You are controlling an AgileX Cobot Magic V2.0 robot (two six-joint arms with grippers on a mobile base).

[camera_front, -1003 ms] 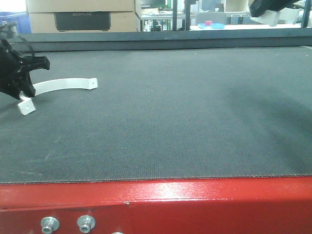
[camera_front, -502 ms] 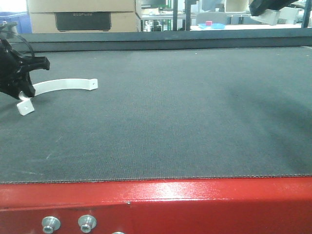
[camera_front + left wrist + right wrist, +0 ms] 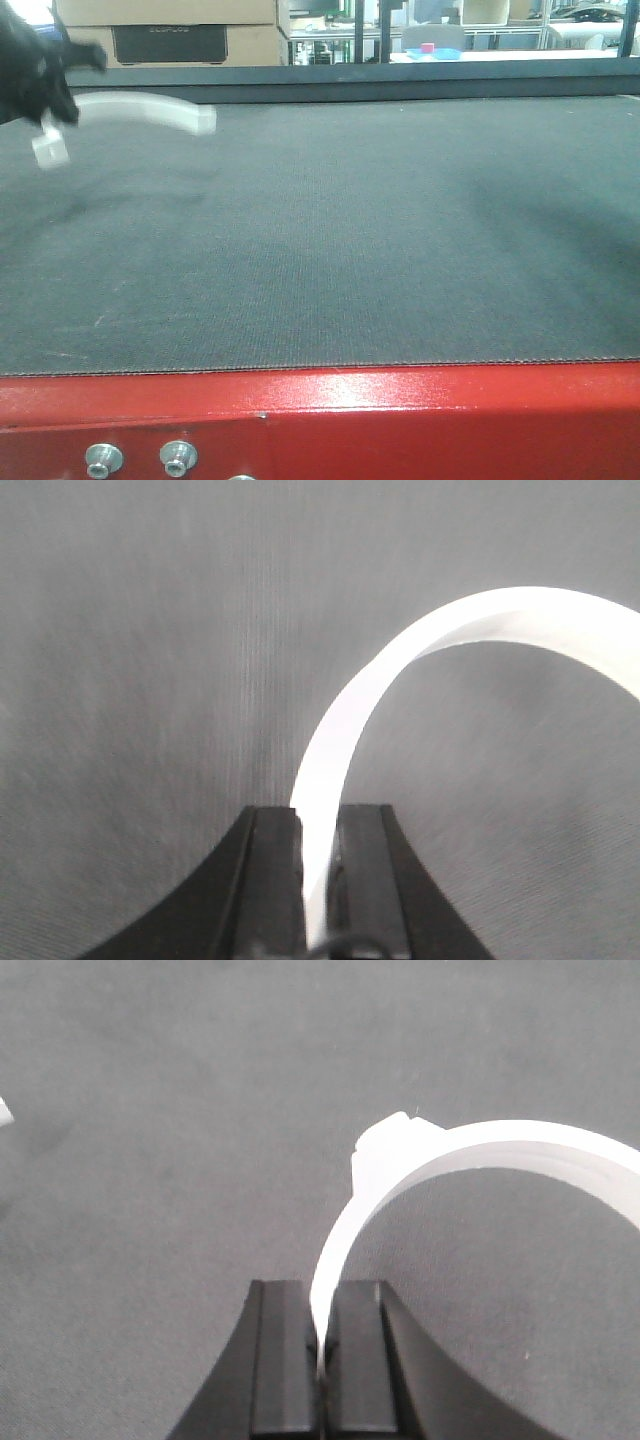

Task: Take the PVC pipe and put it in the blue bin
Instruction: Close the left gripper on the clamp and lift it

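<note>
The PVC pipe is a white curved strip with a small tab at its near end. It hangs above the dark belt at the far left, blurred by motion. My left gripper is shut on its left end. In the left wrist view the strip rises from between the black fingers of that gripper and arcs right. My right gripper is shut on a second white curved PVC piece above the belt; this gripper is outside the exterior view. The blue bin is partly in view at the far left, behind the rail.
A red metal edge runs along the belt's near side and a dark raised rail along the far side. Cardboard boxes stand behind the rail at left. A small blue tray sits far back. A white scrap shows at the right wrist view's left edge.
My left gripper has risen with the white strip, lifting it off the belt. The right gripper, earlier at the top right corner with a white piece, has left the exterior view.
</note>
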